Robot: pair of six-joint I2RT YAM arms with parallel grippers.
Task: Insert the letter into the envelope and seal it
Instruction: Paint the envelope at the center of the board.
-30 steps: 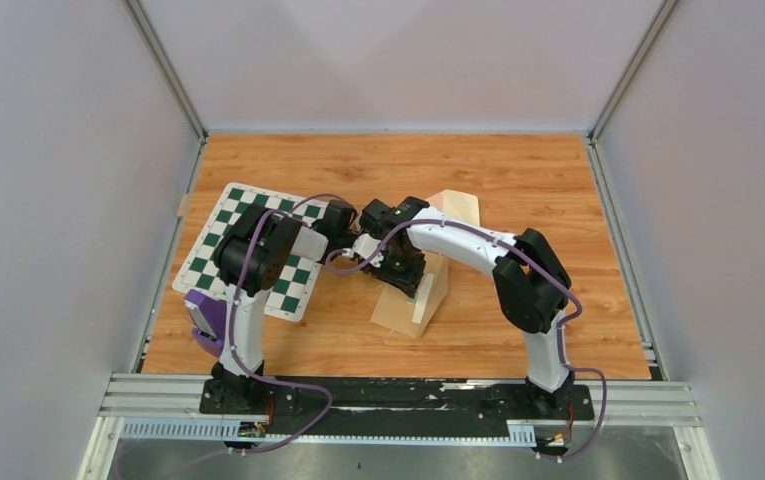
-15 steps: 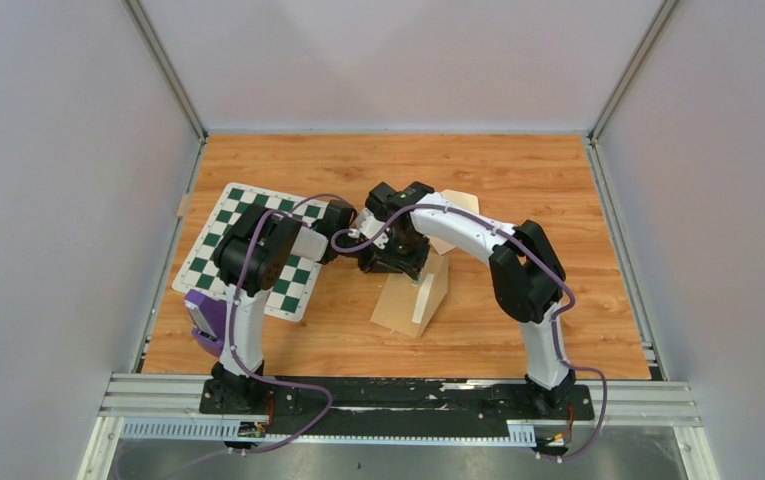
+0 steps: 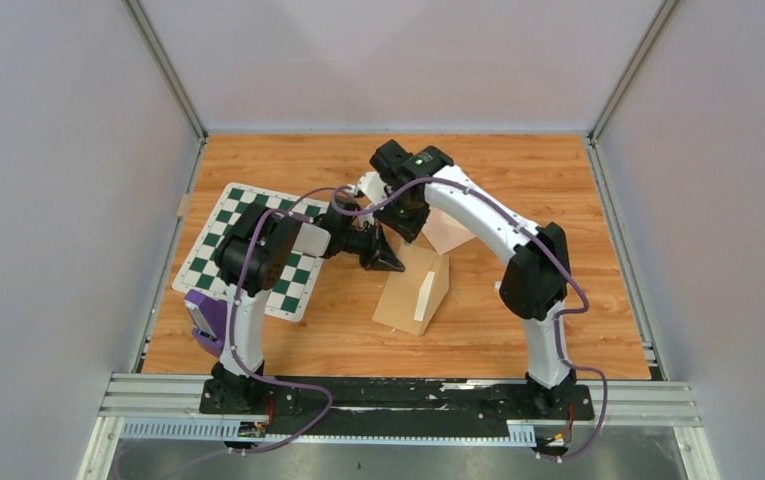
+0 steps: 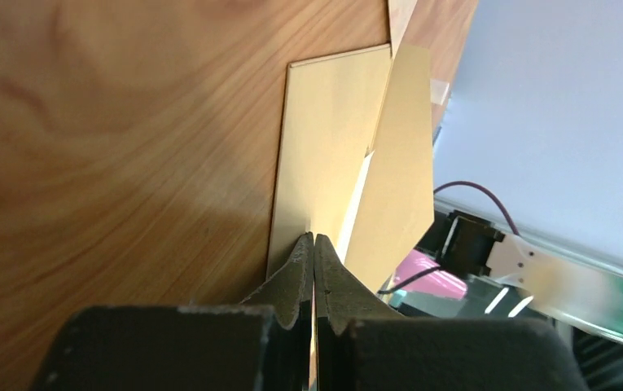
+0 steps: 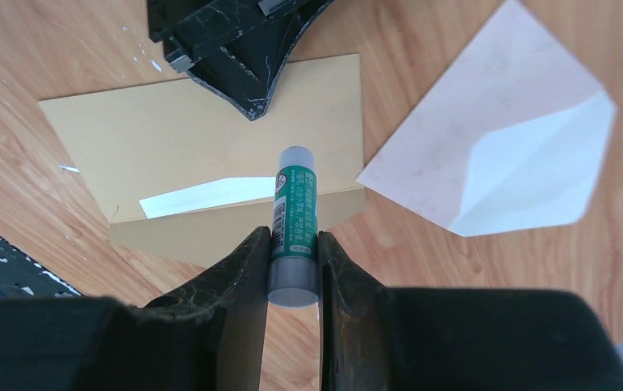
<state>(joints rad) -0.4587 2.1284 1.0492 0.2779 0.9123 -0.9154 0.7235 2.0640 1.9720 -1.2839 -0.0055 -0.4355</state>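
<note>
The tan envelope (image 3: 403, 300) lies on the wooden table with its flap (image 3: 437, 283) raised; a white strip (image 3: 425, 296) shows along the fold. My left gripper (image 3: 385, 262) is shut and empty, its closed tips pressing down on top of the envelope, in from its left edge. My right gripper (image 3: 405, 222) hovers behind the envelope, shut on a green glue stick (image 5: 295, 208) that points at the envelope (image 5: 210, 138). No sheet with an ornate border shows.
A plain white creased sheet (image 3: 450, 232) lies just behind the envelope and also shows in the right wrist view (image 5: 495, 155). A green-and-white chequered mat (image 3: 243, 250) lies on the left. A purple object (image 3: 205, 315) sits by the left arm's base.
My right arm has lifted and swung back from over the envelope toward the far side, with the glue stick. The left gripper stays on top of the envelope and is now uncovered.
</note>
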